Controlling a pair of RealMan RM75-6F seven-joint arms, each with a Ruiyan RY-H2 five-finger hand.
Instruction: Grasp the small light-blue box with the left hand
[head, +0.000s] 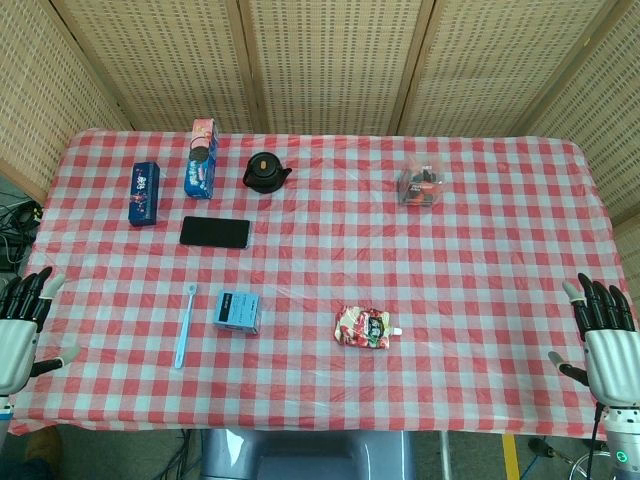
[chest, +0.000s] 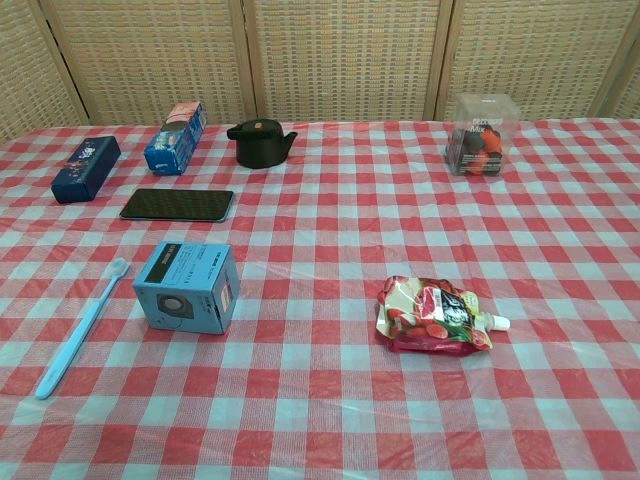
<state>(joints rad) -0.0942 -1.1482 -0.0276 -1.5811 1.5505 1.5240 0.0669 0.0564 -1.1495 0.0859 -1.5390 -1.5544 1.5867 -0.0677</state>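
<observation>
One small light-blue box (chest: 187, 286) made of cardboard sits on the red and white checked tablecloth (head: 480, 270), near the front left. Its long side runs left to right, with a round picture facing the front. One thin blue toothbrush (chest: 82, 328) lies just beside it, and one shiny red pouch (chest: 433, 315) lies well apart. The left hand (head: 22, 325) and right hand (head: 605, 340) rest at the edges with fingers spread, holding nothing.

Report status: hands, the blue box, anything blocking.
Left hand open, at table edge. Right hand open, far side. Blue box untouched. Toothbrush lies beside it, on the approach.
</observation>
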